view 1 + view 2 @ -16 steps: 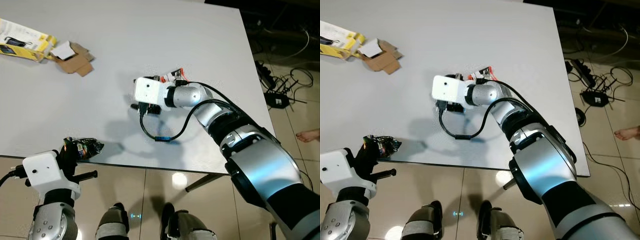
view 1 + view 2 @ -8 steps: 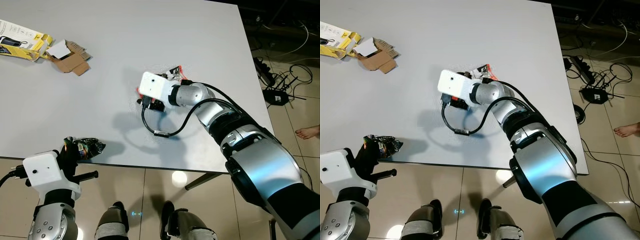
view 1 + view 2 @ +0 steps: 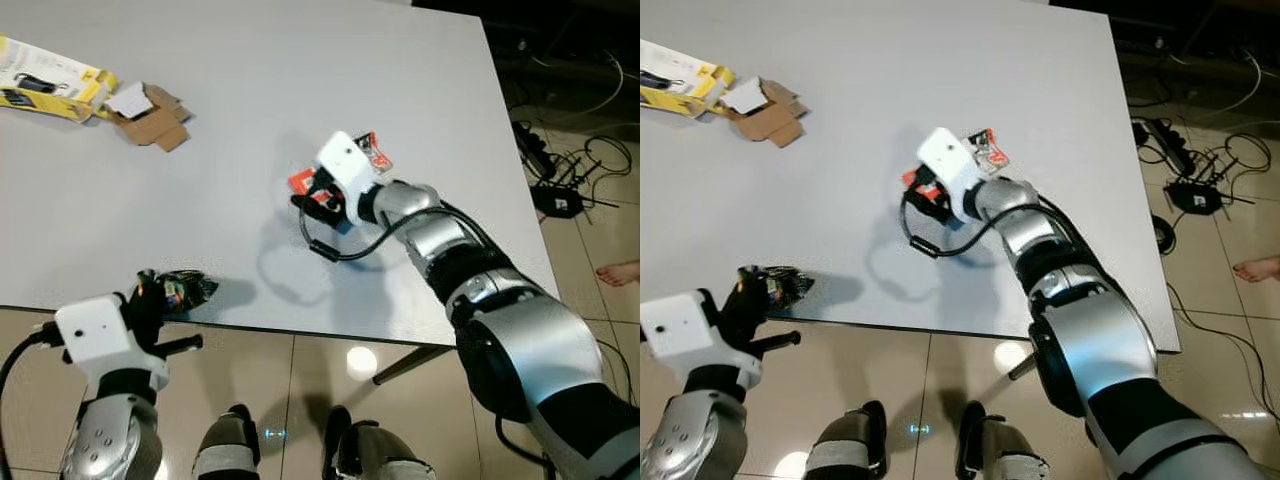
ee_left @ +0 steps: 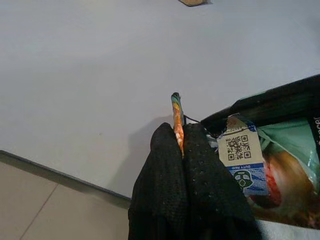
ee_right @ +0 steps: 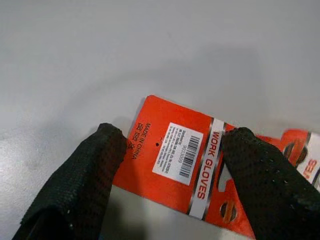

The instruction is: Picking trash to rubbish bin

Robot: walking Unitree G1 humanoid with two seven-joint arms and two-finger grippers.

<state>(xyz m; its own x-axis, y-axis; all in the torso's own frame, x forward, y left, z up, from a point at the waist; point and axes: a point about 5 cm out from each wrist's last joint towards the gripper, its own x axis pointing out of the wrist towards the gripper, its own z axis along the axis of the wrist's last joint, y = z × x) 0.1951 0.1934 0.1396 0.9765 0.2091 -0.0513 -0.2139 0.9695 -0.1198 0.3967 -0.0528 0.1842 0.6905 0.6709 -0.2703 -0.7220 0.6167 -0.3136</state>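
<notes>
Left eye view: white table (image 3: 230, 90), tiled floor (image 3: 590, 230) with cables (image 3: 560, 175) beside

Between the right gripper's (image 5: 170, 185) black fingers (image 5: 75, 185): an orange-red glove card (image 5: 170, 150) with white barcode label, on pale grey tabletop (image 5: 150, 45).

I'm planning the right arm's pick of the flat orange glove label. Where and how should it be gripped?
Probably at the bare end edge by the barcode, coming from above. The orange "WORK GLOVES" card lies flat on the white table, so there is no raised part; the open right gripper already has one finger just off the card's barcode end and the other over the card's middle, and could pinch across or lever up that edge.
</notes>
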